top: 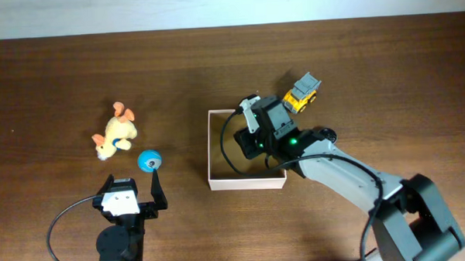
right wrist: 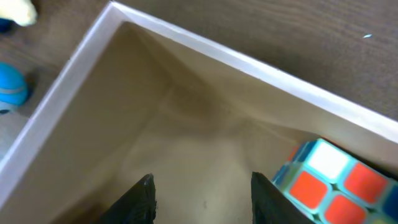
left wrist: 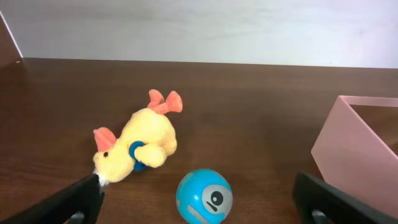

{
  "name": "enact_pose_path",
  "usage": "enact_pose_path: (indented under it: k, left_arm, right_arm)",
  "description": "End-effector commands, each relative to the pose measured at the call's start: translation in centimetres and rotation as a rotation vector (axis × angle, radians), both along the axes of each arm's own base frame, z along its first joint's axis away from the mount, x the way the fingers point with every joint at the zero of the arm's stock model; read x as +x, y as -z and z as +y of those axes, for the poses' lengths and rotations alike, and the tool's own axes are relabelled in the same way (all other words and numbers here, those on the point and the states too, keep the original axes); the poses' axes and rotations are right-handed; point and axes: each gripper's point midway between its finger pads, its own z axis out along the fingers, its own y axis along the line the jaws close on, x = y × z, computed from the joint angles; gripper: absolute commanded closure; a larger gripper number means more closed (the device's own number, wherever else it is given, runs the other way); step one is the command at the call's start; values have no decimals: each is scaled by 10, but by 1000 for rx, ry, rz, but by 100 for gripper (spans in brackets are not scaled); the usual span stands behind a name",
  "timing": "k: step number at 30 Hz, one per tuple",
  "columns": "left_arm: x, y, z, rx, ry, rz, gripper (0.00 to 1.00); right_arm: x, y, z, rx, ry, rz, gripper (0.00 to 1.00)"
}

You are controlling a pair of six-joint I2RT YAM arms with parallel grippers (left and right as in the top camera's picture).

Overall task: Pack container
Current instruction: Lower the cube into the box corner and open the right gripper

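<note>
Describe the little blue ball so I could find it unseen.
Start at the white-rimmed cardboard box mid-table and look just left of it. Between that box and a yellow plush duck lies the ball: the only round thing, glossy blue with one eye-like mark.

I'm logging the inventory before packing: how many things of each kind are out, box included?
Plush duck: 1
Ball: 1
Truck: 1
Puzzle cube: 1, already in the box
Box: 1
Small black object: 1
Total: 6

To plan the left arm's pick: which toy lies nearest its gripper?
The blue ball, right before the left gripper; plush duck and yellow truck lie farther.
</note>
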Motion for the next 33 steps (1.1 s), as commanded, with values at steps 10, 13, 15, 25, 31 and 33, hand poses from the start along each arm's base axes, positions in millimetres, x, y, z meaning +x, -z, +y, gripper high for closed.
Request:
enact_pose_path:
  k: [10, 13, 15, 25, 31, 33]
  left_arm:
    - [0, 1, 0, 18, 6, 0, 1]
    - [0, 1, 0, 18, 6, 0, 1]
    - [0, 1, 0, 18, 6, 0, 1]
    - [0, 1, 0, 18, 6, 0, 1]
    - [0, 1, 0, 18, 6, 0, 1]
    - [0, 1, 0, 17, 6, 0, 1]
  right_arm:
    - [9, 10, 1, -32, 12, -18, 56]
    - [11, 10, -2, -43, 23, -25, 56]
    - [12, 11, -3, -49, 28, -28, 56]
    - [15, 12, -10, -82, 57, -39, 56]
    - [13, 16, -15, -106, 67, -27, 55]
    - [12, 15, -13, -96, 60, -26, 55]
